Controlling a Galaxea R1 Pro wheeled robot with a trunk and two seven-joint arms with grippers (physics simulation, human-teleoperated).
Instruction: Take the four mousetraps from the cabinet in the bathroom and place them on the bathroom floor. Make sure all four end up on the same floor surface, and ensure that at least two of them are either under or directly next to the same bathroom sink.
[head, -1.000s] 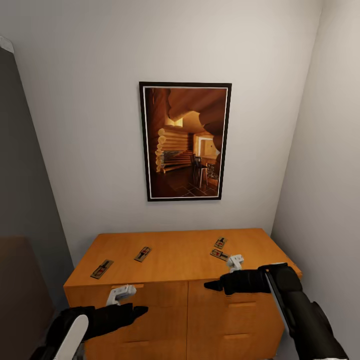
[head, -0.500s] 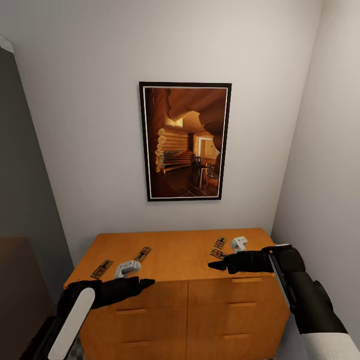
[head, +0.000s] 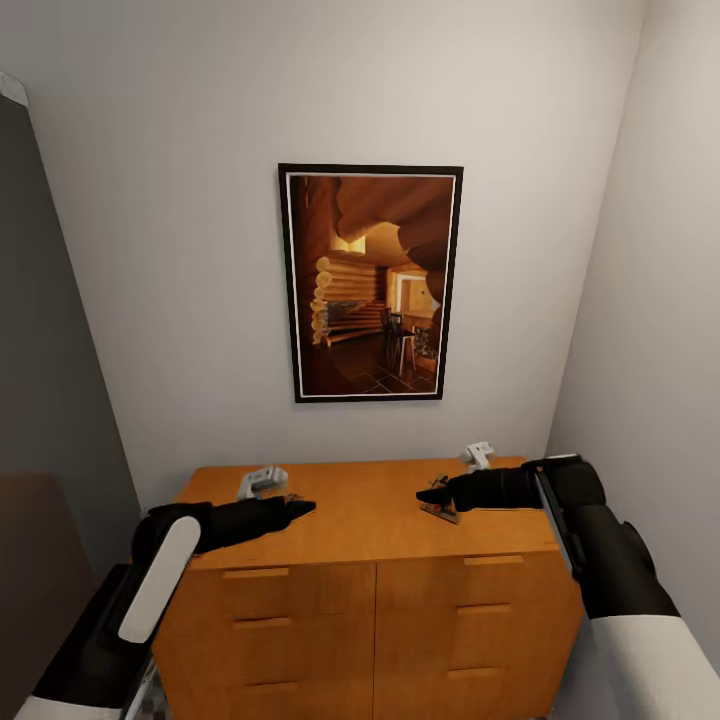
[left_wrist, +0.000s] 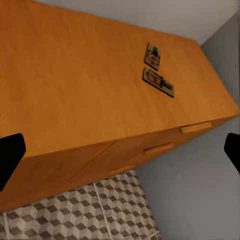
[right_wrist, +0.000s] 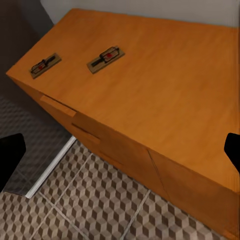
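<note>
Four small flat brown wooden mousetraps lie on top of the wide orange-brown wooden cabinet (head: 370, 520): one pair (left_wrist: 157, 82) near its right end, another pair (right_wrist: 75, 62) near its left end. Left gripper (head: 300, 508) hovers above the left part of the top, right gripper (head: 430, 493) above the right pair; both wide open, empty. Cube-pattern tiled bathroom floor (right_wrist: 100, 200) below. Framed log-cabin picture (head: 370, 283) on the wall behind.
</note>
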